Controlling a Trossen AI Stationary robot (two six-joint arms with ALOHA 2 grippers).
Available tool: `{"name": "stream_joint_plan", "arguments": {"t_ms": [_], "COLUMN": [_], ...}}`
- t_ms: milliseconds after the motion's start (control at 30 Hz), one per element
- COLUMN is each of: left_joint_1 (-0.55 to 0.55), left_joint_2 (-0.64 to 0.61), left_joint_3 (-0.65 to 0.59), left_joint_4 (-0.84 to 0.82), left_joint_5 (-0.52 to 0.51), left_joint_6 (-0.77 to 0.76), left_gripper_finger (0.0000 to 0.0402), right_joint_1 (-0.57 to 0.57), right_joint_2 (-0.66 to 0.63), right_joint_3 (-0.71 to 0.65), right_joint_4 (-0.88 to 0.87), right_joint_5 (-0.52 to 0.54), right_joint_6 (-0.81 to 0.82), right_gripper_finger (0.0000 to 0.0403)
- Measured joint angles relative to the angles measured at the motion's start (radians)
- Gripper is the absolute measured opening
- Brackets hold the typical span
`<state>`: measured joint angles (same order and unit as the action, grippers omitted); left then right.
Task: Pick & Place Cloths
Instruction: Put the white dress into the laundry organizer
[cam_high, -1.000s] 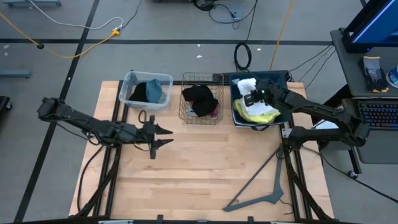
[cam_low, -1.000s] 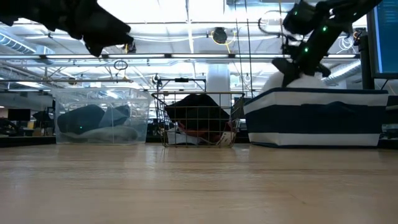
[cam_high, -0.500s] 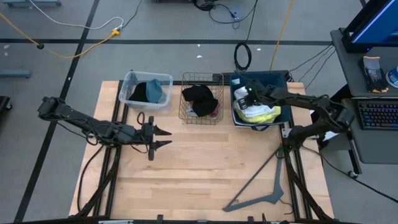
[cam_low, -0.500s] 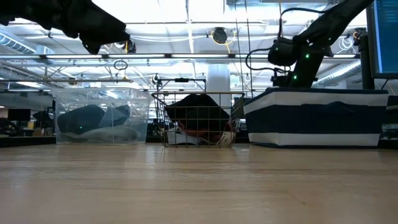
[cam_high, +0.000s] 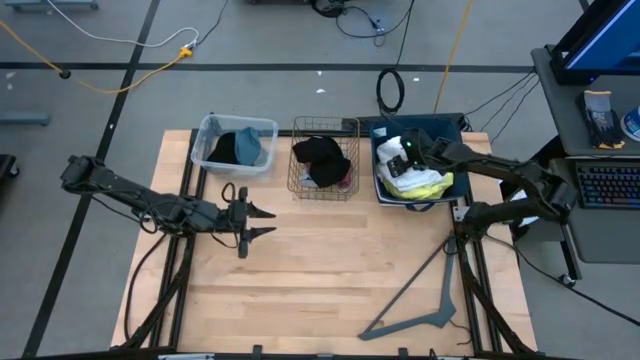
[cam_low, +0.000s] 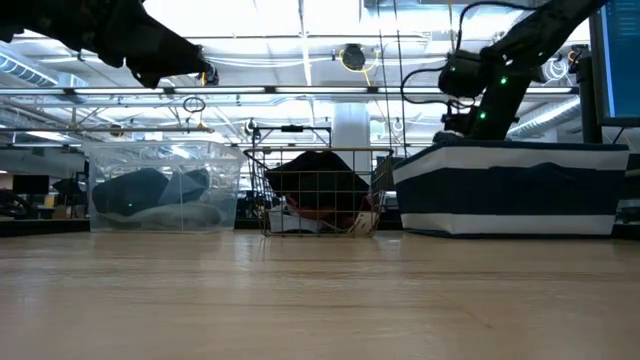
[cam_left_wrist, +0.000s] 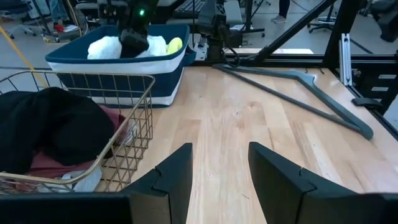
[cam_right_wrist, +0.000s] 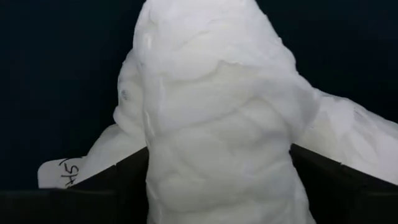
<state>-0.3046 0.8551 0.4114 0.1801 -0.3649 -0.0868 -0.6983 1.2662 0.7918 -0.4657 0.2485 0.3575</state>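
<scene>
My right gripper (cam_high: 396, 156) reaches down into the dark blue fabric bin (cam_high: 447, 124), over a white cloth (cam_right_wrist: 217, 112) and a yellow cloth (cam_high: 428, 186). Its fingers stand wide apart, one on each side of the white cloth, which fills the gap. A white tag (cam_right_wrist: 59, 174) sticks out of that cloth. My left gripper (cam_left_wrist: 221, 152) hovers open above the bare table, near the wire basket (cam_left_wrist: 134, 134), with nothing between its fingers. That basket holds black (cam_high: 320, 155) and maroon cloths. My right gripper has the white cloth's middle (cam_right_wrist: 217, 186) between its open fingers, which come from above. I cannot tell whether the fingers (cam_right_wrist: 121, 183) touch the cloth. The cloth lies in the bin.
A clear plastic box (cam_high: 236, 145) at the far left holds a black and a blue-grey cloth. The wire basket (cam_high: 324, 185) stands between it and the bin. A grey angled bar (cam_high: 420, 295) lies on the table's near right. Bare wood spreads in front of the containers.
My right gripper has gone down into the bin. The white cloth, which showed under it above the bin's rim in the low view, has sunk below the rim. The gripper has since risen a little.
</scene>
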Motion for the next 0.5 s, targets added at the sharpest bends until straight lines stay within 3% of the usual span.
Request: {"name": "stream_joint_plan", "arguments": {"t_ms": [500], "left_joint_1": [0.0], "left_joint_2": [0.0], "left_joint_3": [0.0], "left_joint_4": [-0.005], "left_joint_5": [0.052], "left_joint_6": [-0.004], "left_gripper_finger": [0.0156], "right_joint_1": [0.0], "right_joint_2": [-0.241], "right_joint_3": [-0.001], "right_joint_4": [-0.067], "right_joint_5": [-0.071], "right_joint_6": [0.0], "right_gripper_finger": [0.0303]}}
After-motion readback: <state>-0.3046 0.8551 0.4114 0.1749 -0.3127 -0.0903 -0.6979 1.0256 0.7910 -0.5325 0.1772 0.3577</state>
